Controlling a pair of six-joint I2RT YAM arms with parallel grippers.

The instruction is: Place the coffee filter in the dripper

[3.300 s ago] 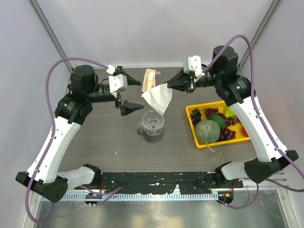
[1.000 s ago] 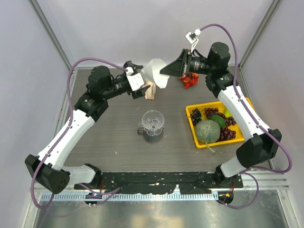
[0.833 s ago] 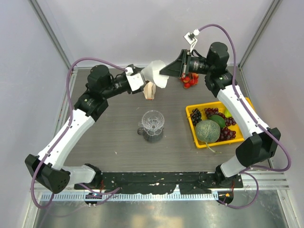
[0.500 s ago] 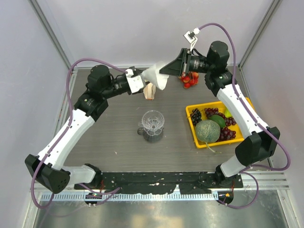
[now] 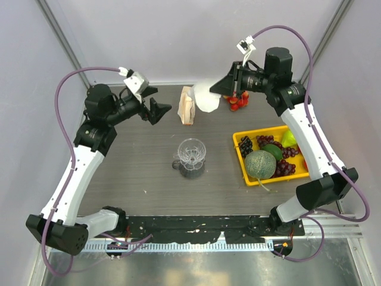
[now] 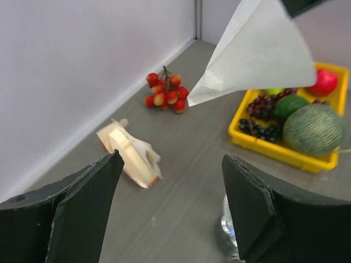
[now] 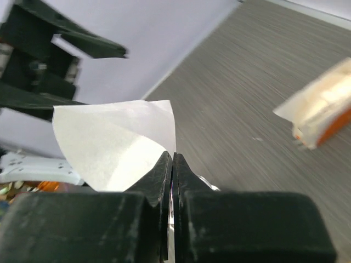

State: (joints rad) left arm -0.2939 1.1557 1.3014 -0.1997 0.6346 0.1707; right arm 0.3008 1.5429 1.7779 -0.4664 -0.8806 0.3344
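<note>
The coffee filter [image 5: 206,98] is a white paper cone, held in the air at the back of the table by my right gripper [image 5: 222,88], which is shut on its edge. It shows in the right wrist view [image 7: 112,148], pinched between the shut jaws [image 7: 173,160], and in the left wrist view [image 6: 258,52]. The clear ribbed dripper [image 5: 191,154] stands mid-table, well in front of and below the filter. My left gripper [image 5: 157,108] is open and empty, to the left of the filter; its fingers [image 6: 82,208] frame the table.
A beige pack of stacked filters [image 5: 187,105] lies at the back, also in the left wrist view [image 6: 129,158]. A red berry cluster [image 5: 238,101] lies behind it to the right. A yellow tray [image 5: 241,156] with melon, grapes and other fruit sits at right.
My left gripper has drawn back to the left, away from the filter, and stands open. My right gripper still holds the filter, which has shifted slightly right.
</note>
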